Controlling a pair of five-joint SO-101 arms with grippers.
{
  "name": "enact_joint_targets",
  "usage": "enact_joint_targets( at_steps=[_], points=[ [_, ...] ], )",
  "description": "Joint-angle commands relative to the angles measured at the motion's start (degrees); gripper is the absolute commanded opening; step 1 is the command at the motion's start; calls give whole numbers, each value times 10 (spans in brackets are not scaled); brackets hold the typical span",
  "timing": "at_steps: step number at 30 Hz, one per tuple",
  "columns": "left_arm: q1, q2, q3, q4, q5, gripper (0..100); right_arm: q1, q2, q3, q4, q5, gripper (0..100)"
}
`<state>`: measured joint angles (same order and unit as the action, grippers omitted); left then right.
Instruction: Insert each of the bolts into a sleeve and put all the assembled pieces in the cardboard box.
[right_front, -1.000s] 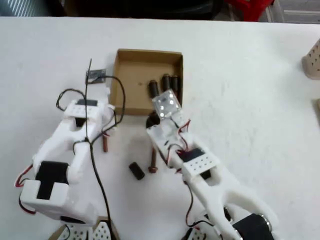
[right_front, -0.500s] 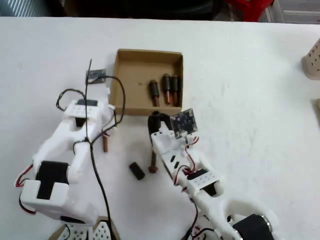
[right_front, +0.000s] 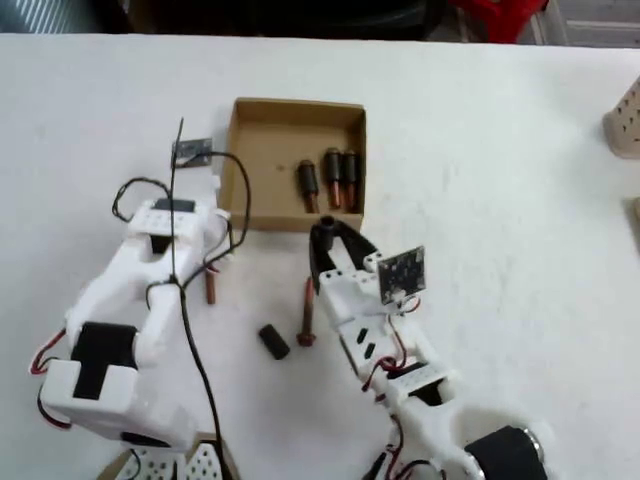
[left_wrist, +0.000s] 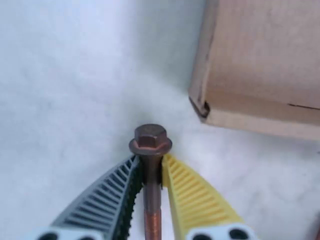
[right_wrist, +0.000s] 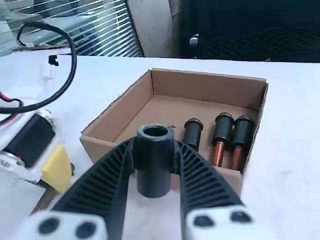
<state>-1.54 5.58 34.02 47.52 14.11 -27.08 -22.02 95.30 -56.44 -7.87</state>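
Note:
The cardboard box (right_front: 262, 125) stands at the table's middle with three assembled pieces (right_front: 332, 180) lying along its right side. My left gripper (left_wrist: 149, 159) is shut on a copper bolt (left_wrist: 150, 141), low over the table beside the box's near left corner (left_wrist: 202, 107). My right gripper (right_wrist: 154, 144) is shut on an upright black sleeve (right_wrist: 154, 167) just in front of the box (right_wrist: 125, 125). In the high view this sleeve (right_front: 322, 236) is near the box's front wall. A loose bolt (right_front: 306, 315) and a loose sleeve (right_front: 272, 341) lie between the arms.
A black cable (right_front: 180, 190) runs over the left arm to a small grey board (right_front: 192, 152) left of the box. A pale pegged block (right_front: 625, 120) sits at the far right edge. Open white table lies right of the box.
The right arm has drawn back from the box's front edge and its wrist has swung round to the right, keeping the black sleeve. The left arm has stayed still with its bolt.

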Motion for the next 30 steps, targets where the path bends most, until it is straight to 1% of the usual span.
enact_joint_targets(
  at_steps=[1, 5, 10, 14, 18, 30],
  points=[
    [-6, -32, -4, -14, -5, 20, 8, 43, -4, -46, -13, 16],
    [-6, -32, -4, -14, -5, 20, 8, 142, -29, -131, -12, 16],
    [-6, -32, -4, -14, -5, 20, 5, 286, -40, -309, -11, 15],
    [-4, -32, -1, -24, -5, 20, -15, 391, -50, -419, -11, 15],
    [-4, -32, 0, -32, -5, 20, -44, 442, -70, -439, -11, 15],
    [-3, -36, 0, -33, -5, 20, -45, 450, -105, -438, -11, 15]
  ],
)
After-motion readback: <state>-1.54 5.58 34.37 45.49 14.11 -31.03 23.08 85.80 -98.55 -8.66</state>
